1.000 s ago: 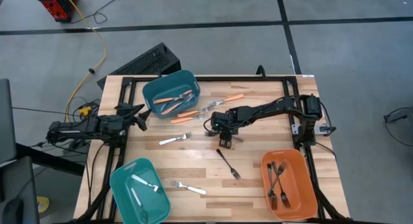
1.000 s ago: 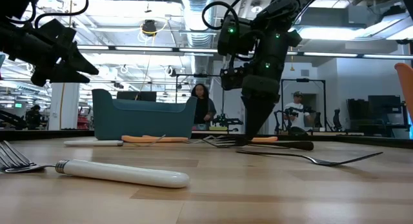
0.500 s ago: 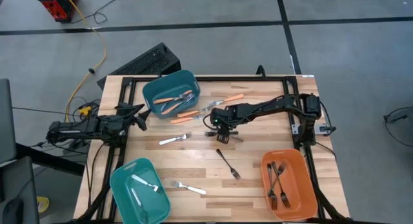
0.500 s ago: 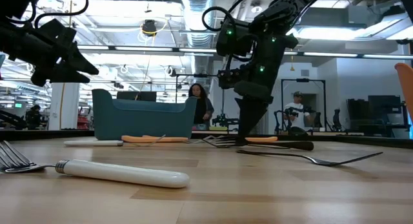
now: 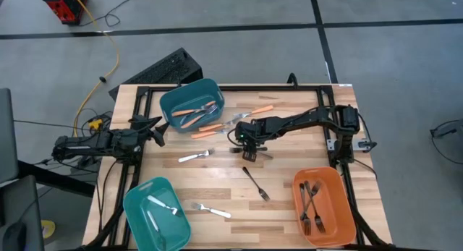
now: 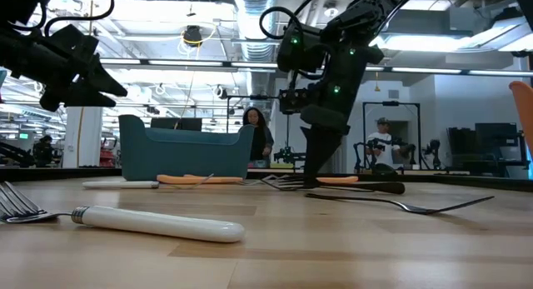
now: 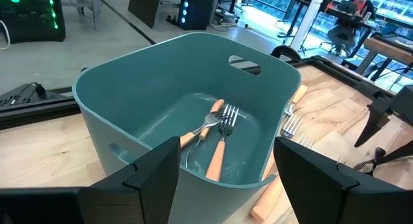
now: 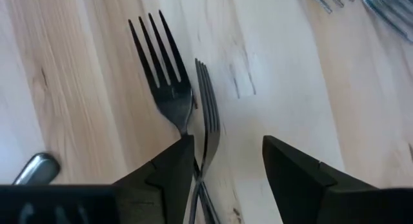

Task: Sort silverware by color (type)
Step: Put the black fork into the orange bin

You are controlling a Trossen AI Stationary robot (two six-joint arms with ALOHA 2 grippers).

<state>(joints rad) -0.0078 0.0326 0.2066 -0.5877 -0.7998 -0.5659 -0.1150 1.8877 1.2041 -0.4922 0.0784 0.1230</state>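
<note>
Your right hand (image 5: 243, 145) is down near the middle of the surface (image 5: 289, 171), its fingers (image 8: 293, 179) spread apart and gripping nothing. In its wrist view two black forks (image 8: 187, 114) lie crossed on the wood, their necks running in under one finger, the gap beside them bare wood. From above, those forks (image 5: 249, 151) lie just below the hand.

Your left hand (image 5: 153, 129) waits at the surface's left edge, beside the upper teal bin (image 5: 168, 103). Its fingers (image 7: 151, 179) stand open, with nothing between them, pointing into that bin.

That bin holds several orange forks (image 5: 189, 113). More orange forks lie outside it: two (image 5: 210, 129) touching its lower right corner, and one (image 5: 260, 110) farther right, near the surface's top. A cluster of silver tines (image 5: 233, 122) lies between them, just above your right hand.

A silver fork (image 5: 195, 156) lies alone left of the right hand. Another black fork (image 5: 255, 184) lies alone lower down, its handle end close to the hand. A second silver fork (image 5: 211, 209) lies near the bottom edge, just right of the lower teal bin (image 5: 137, 207), which holds two silver forks (image 5: 163, 205).

The orange bin (image 5: 343, 222) at lower right holds several black forks (image 5: 312, 204).

In the low view, a person (image 6: 256, 139) stands in the room beyond the surface.
</note>
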